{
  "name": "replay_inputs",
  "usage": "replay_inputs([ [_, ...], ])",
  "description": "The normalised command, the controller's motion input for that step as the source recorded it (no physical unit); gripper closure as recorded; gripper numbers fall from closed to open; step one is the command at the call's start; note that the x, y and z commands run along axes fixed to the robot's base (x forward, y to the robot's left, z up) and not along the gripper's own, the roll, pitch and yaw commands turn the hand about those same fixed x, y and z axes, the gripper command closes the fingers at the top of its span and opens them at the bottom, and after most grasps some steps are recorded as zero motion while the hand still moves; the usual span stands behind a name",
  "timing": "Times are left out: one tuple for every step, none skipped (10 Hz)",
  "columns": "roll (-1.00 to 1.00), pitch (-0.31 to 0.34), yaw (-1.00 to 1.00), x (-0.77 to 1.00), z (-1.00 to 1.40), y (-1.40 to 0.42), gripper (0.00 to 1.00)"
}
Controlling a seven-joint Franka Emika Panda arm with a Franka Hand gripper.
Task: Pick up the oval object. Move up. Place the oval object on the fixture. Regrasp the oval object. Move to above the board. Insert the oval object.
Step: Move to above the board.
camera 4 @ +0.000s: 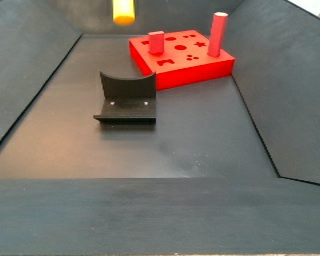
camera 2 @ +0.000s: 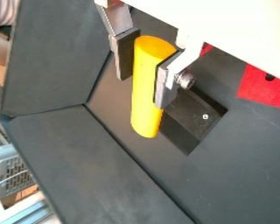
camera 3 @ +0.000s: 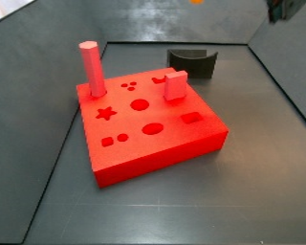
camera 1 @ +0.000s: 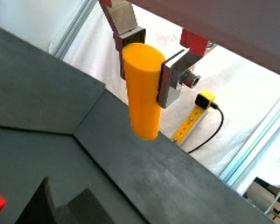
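Observation:
My gripper (camera 1: 152,54) is shut on the oval object (camera 1: 143,92), a smooth yellow-orange peg that hangs upright below the fingers; both wrist views show this, with the gripper (camera 2: 147,48) and the peg (camera 2: 149,87). The peg is high above the floor. Only its lower end shows at the top edge in both side views (camera 4: 123,11) (camera 3: 194,2). The dark fixture (camera 4: 127,97) stands on the floor below, empty, and also shows in a wrist view (camera 2: 196,122) and a side view (camera 3: 191,63). The red board (camera 3: 163,158) lies beyond the fixture (camera 4: 190,68).
A tall red cylinder peg (camera 3: 91,69) and a red rectangular block (camera 3: 172,86) stand in the board. Sloping dark walls enclose the floor on all sides. A black cable (camera 1: 199,109) lies outside the enclosure.

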Motion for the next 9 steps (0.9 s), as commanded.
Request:
replay_inputs([
  [-0.03,0.131,0.1,0.03,0.9,-0.1,1.0],
  [-0.04,0.128,0.1,0.03,0.67,-0.07,1.0],
  [-0.04,0.12,0.11,0.02,0.49,-0.04,1.0],
  [-0.04,0.109,0.12,0.02,0.32,-0.03,1.0],
  [-1.0,-0.03,-0.07,-0.72,0.33,-1.0,1.0],
  [-1.0,-0.043,-0.07,-0.72,0.32,-1.0,1.0],
  [-1.0,-0.058,-0.07,-0.78,0.35,-1.0,1.0],
  [-1.0,-0.064,-0.08,-0.82,0.34,-1.0,1.0],
  [-1.0,-0.063,-0.08,-0.82,0.33,-1.0,1.0],
])
